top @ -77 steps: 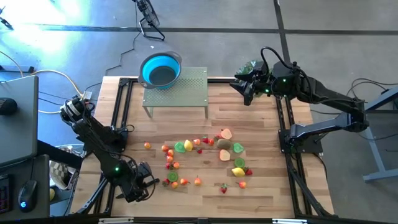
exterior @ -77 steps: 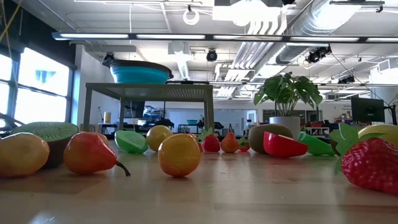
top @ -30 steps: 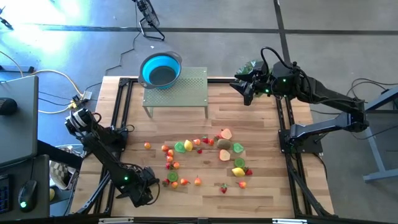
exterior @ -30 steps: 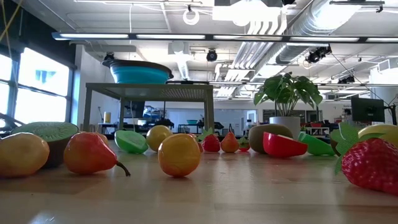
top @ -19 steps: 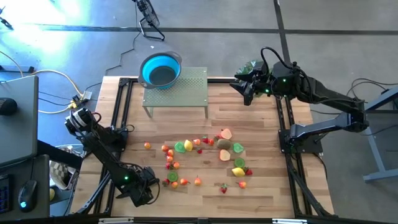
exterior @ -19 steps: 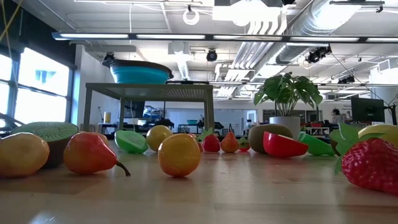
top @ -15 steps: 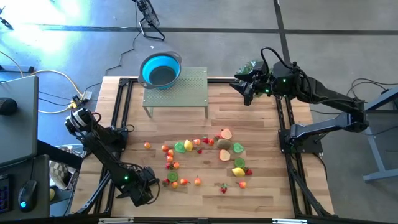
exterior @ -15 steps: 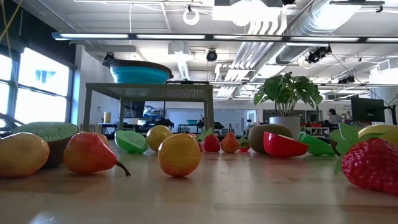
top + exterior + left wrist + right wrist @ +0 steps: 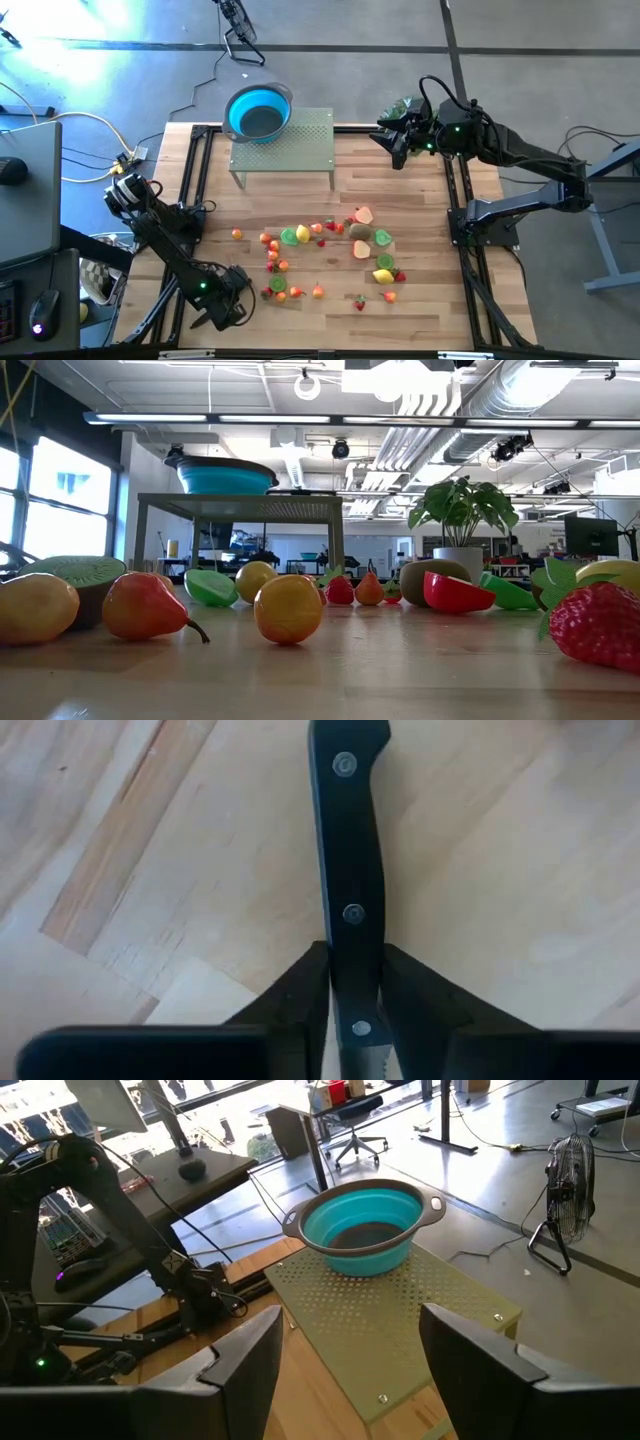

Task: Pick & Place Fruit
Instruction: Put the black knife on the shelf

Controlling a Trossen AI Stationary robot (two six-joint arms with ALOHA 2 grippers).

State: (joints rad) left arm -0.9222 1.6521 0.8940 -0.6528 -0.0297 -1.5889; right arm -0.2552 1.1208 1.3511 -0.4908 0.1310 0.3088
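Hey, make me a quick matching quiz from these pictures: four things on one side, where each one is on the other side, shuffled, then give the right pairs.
1. blue bowl
2. knife
3. left gripper
4. right gripper

A. far right corner of the table, jaws apart
B. on the perforated green stand
C. lying on the wood, between dark fingers
D. near left corner, closing on a black handle

Pairs: 1-B, 2-C, 3-D, 4-A

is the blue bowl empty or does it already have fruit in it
Empty. The blue bowl sits upright on the perforated green stand, and its inside shows only a bare dark bottom. The fruit all lies on the table.
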